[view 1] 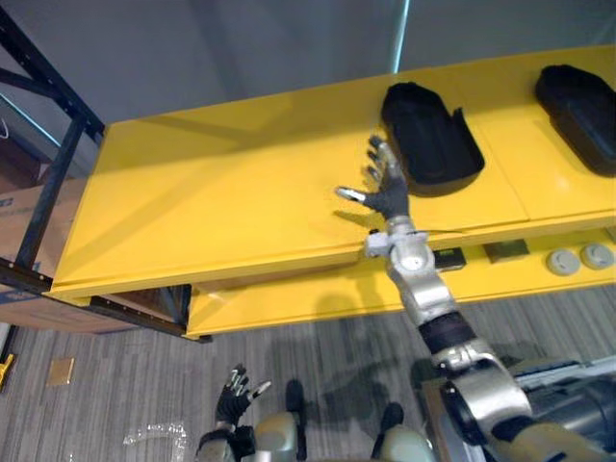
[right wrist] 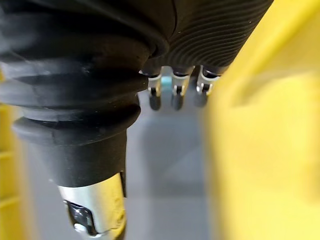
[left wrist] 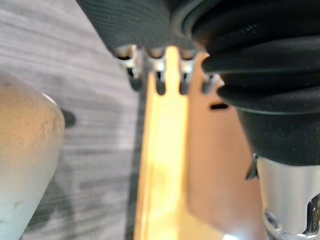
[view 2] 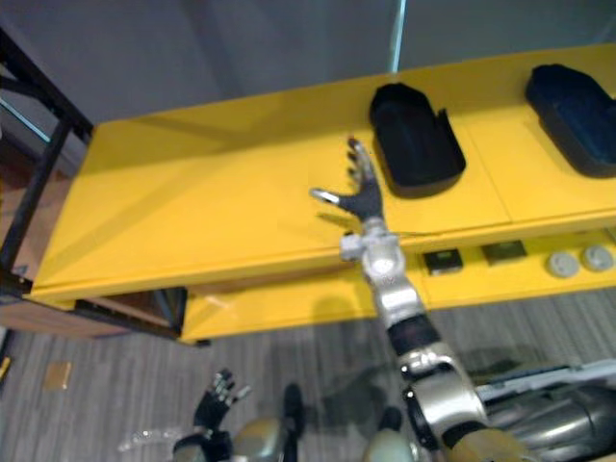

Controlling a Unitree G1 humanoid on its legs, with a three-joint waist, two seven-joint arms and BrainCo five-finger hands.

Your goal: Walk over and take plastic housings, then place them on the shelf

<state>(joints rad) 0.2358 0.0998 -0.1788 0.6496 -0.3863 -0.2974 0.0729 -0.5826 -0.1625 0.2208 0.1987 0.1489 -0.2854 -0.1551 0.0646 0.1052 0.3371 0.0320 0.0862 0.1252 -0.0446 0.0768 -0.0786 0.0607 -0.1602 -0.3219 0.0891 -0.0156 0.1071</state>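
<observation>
Two black plastic housings lie on the yellow shelf [view 1: 212,192]: one [view 1: 429,138] near the middle, another [view 1: 580,114] at the far right. My right hand [view 1: 385,192] hovers over the shelf just left of the middle housing, fingers straight and spread, holding nothing. The same hand [view 2: 363,197] stands apart from the housing [view 2: 414,140] in the right eye view. My left hand [view 1: 234,397] hangs low over the floor, fingers relaxed and empty.
A lower yellow shelf [view 1: 318,294] juts out beneath, carrying small dark blocks [view 1: 505,251] and round grey parts [view 1: 580,258]. A black metal rack frame [view 1: 48,173] stands at the left with cardboard boxes [view 1: 19,207] behind. Grey plank floor [view 1: 327,346] lies below.
</observation>
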